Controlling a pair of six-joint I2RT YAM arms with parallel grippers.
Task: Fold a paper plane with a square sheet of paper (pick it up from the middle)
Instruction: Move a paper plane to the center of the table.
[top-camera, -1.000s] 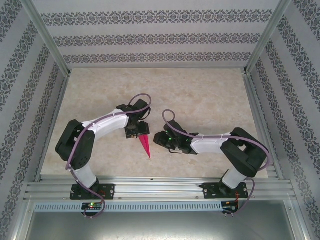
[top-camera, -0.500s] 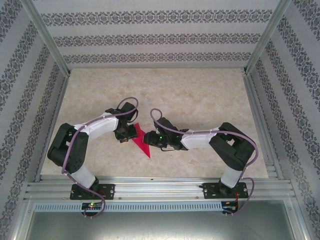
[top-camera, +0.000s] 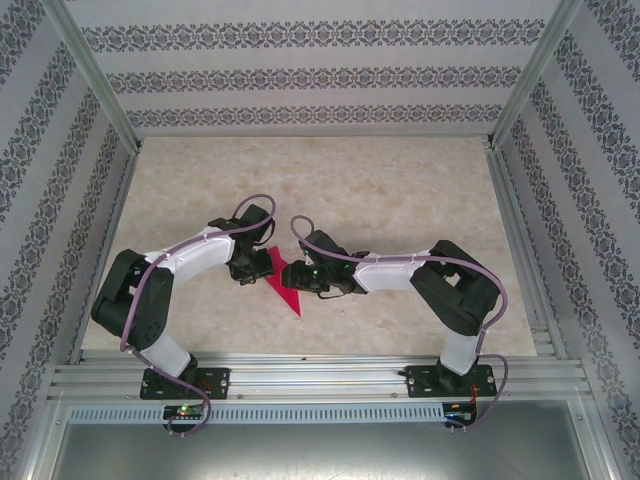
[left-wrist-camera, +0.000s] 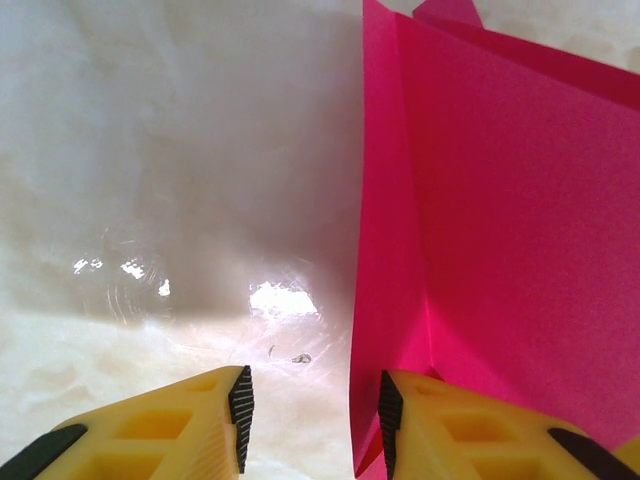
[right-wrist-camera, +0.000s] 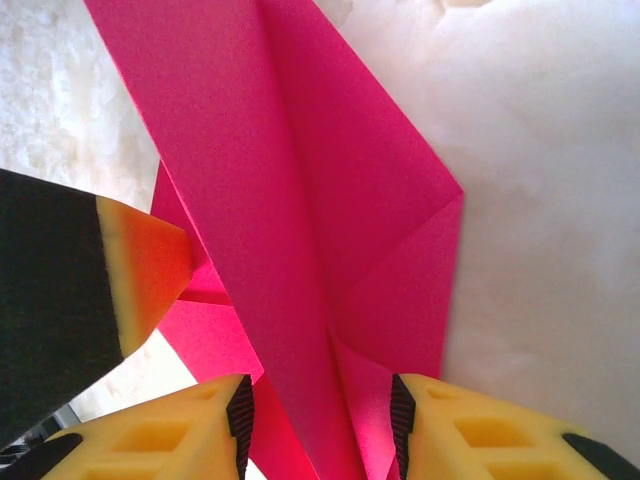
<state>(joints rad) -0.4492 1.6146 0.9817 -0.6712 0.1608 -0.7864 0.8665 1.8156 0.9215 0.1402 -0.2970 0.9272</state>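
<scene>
1. One pink plane (top-camera: 285, 293) lies on the table (top-camera: 400, 190) between two arms, its nose toward the near edge.
2. Two grippers flank it: the left gripper (left-wrist-camera: 310, 405) on one side, the right gripper (right-wrist-camera: 320, 405) on the other.
3. Left wrist view: jaws apart with bare table in the gap. The plane's edge runs just inside one finger.
4. Right wrist view: jaws astride the plane's centre fold, paper filling the gap. Whether they press it cannot be told.
5. The same view catches the left gripper's fingertip touching the paper, a contact too small to make out from overhead.
</scene>
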